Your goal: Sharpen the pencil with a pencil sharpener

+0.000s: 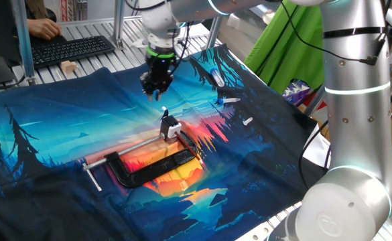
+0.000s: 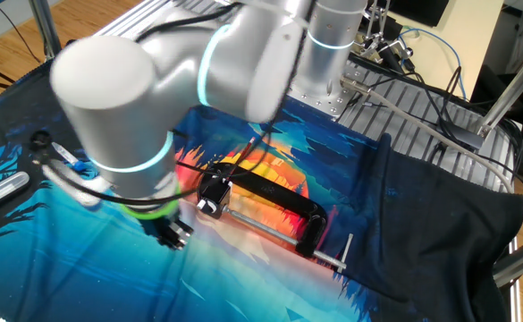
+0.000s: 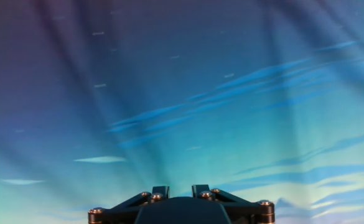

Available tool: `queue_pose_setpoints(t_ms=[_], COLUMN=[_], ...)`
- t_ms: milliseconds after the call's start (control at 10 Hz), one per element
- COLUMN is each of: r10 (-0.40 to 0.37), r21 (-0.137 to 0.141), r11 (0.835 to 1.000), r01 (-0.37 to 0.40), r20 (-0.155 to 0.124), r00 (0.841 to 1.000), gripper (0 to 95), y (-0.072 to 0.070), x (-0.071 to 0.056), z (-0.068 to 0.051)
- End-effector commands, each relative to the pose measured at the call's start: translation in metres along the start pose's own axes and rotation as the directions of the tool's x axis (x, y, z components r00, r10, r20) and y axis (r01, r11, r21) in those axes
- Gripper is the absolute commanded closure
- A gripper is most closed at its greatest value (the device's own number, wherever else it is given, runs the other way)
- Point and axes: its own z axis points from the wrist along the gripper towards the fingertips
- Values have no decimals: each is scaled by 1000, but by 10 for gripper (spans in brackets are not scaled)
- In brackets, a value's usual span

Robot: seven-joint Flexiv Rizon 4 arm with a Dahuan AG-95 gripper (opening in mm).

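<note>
The pencil sharpener (image 1: 171, 127), a small white-and-black block, sits held in a big black C-shaped clamp (image 1: 152, 169) on the printed cloth. It also shows in the other fixed view, sharpener (image 2: 212, 195) beside clamp (image 2: 290, 211). A thin reddish stick, the pencil (image 1: 164, 114), seems to stick out of the sharpener's white front. My gripper (image 1: 157, 86) hangs above the cloth, just behind and above the sharpener and apart from it. In the hand view the gripper (image 3: 180, 189) points at bare cloth. Its fingertips (image 3: 160, 190) stand a little apart with nothing between them.
Blue-and-white marker pens (image 1: 217, 75) and a small cap (image 1: 248, 122) lie on the cloth to the right of the gripper; more pens (image 2: 2, 190) show in the other view. A keyboard (image 1: 72, 48) and a person's hand (image 1: 45, 28) are behind the table. The arm's base (image 1: 356, 147) stands at the right.
</note>
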Motion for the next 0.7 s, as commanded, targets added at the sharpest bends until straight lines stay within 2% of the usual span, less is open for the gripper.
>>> queue_pose_setpoints(t_ms=[100,200,400,700], r10=[33,39,24,11], r21=[-3,1,0,3], r11=[999,999,1000,1000], r01=[-33,-39,-24,-11], r20=[-4,-9,-26,-21], r00=[999,999,999,1000], gripper=[760,760,760,760], y=[16,20,15,7], x=[3,4,7,14], z=[0,0,-7,-17])
